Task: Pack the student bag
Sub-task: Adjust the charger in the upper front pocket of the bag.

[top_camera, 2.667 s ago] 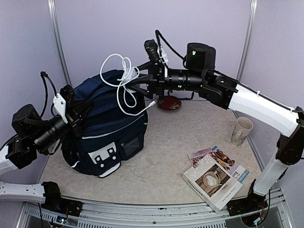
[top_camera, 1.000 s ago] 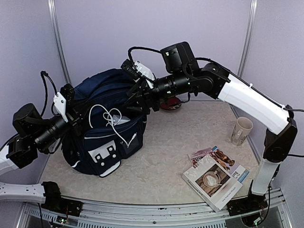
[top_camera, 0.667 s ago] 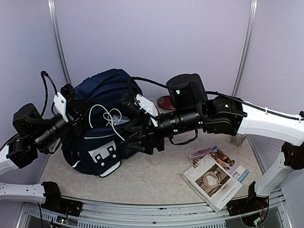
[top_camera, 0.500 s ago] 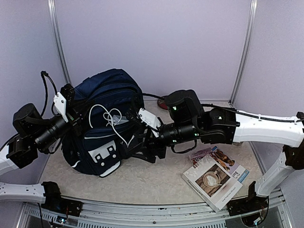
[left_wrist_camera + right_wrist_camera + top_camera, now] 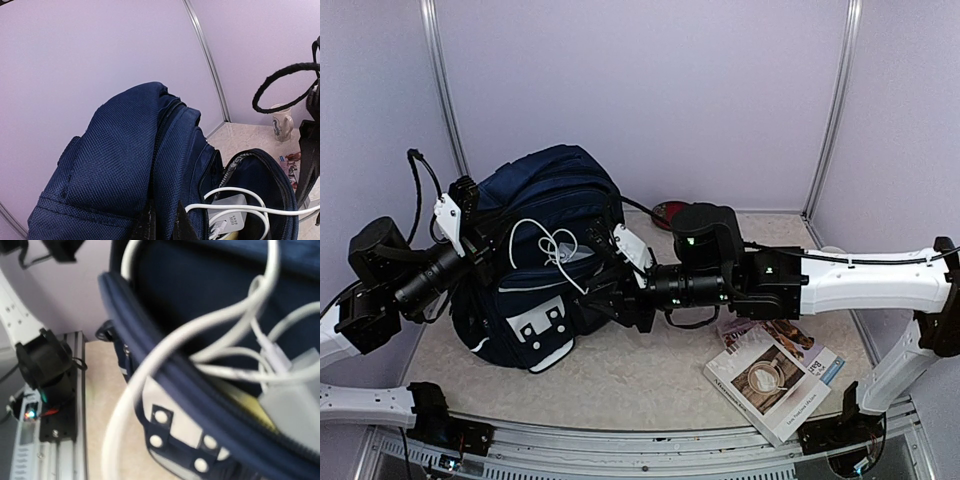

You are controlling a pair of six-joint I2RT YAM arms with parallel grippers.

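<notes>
The student bag (image 5: pixel 545 200) is a navy backpack standing at the left, front pocket open. A white cable (image 5: pixel 555 248) and its white charger (image 5: pixel 227 212) lie in the pocket, with loops hanging over its edge. My left gripper (image 5: pixel 485 250) is shut on a fold of the bag's fabric (image 5: pixel 125 165) beside the pocket opening. My right gripper (image 5: pixel 605 292) is low against the bag's front, next to the white patch (image 5: pixel 542 325), fingers spread and empty. Its fingers are out of the blurred right wrist view, which shows the cable (image 5: pixel 200 335), charger (image 5: pixel 292 390) and patch (image 5: pixel 182 427).
A book (image 5: pixel 770 380) and a smaller booklet (image 5: pixel 775 330) lie at the front right. A red bowl (image 5: pixel 667 213) sits behind the right arm. A mug (image 5: pixel 281 125) stands at the far right. Something yellow (image 5: pixel 245 402) lies in the pocket under the charger.
My right gripper carried the cable from above the bag down to the front pocket, let it go there, then dropped low in front of the bag. The left gripper has kept its hold.
</notes>
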